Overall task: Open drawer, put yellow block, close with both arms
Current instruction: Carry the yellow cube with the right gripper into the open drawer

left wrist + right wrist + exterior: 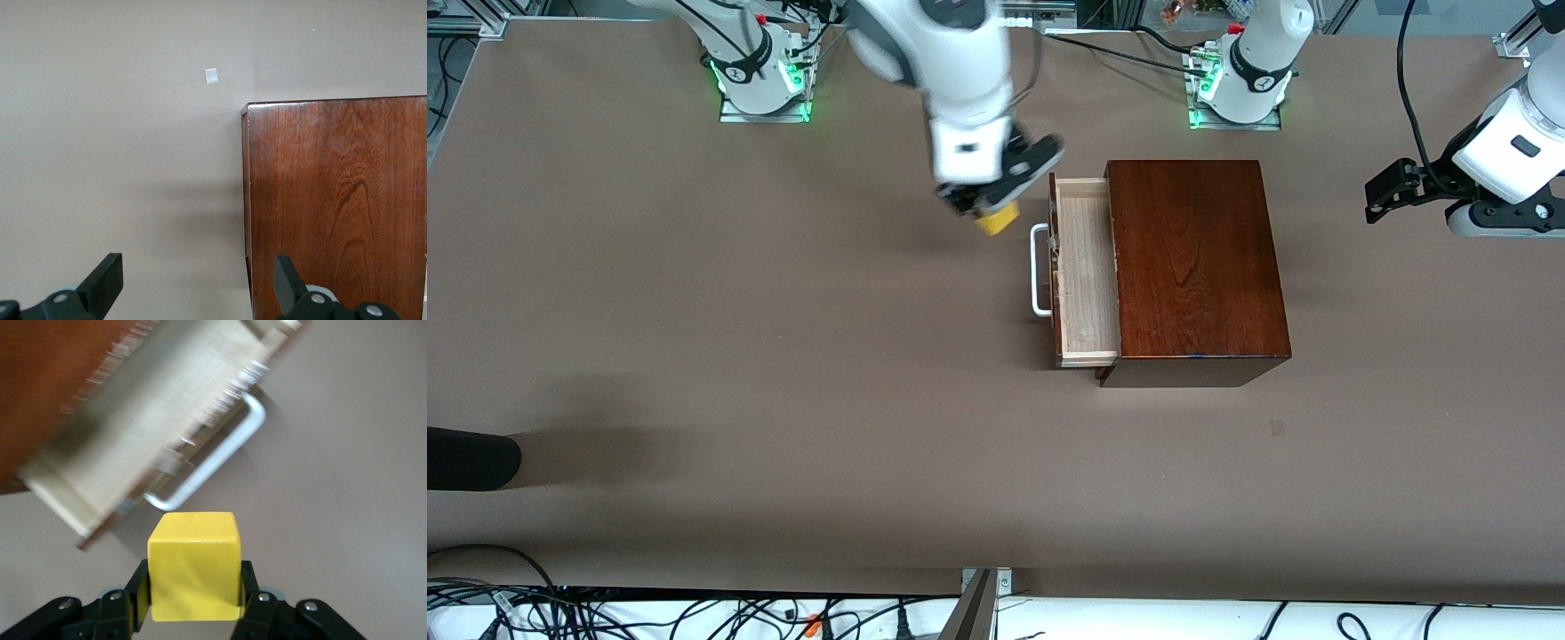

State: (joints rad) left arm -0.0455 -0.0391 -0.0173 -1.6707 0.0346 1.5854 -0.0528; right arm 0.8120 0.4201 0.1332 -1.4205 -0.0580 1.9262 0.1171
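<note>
Currently yellow block (998, 219) up off the table, pinched between the fingers of the right gripper (987, 206), upper centre of the front view, over bare table just short of the drawer's handle end. Seen square-on at bottom centre of the right wrist view, clamped on two side faces, top face clear; grip looks centred, likely so it drops flat when let go.

Drawer (1087, 271) pulled partway out of the wooden box (1196, 267), centre-right of the front view, pale lining exposed, nothing inside. White handle (1040, 271) sticking out toward the right arm's end of the table. Opening looks wide enough for the block; carry to the drawer judged as the step in hand, release not yet done.

Left gripper (1392, 188) at the right edge of the front view, fingers spread wide, holding nothing, waiting beside the box. Probably parked there, clear of the drawer, for the two-arm close. Table (783, 356) brown and plain.
</note>
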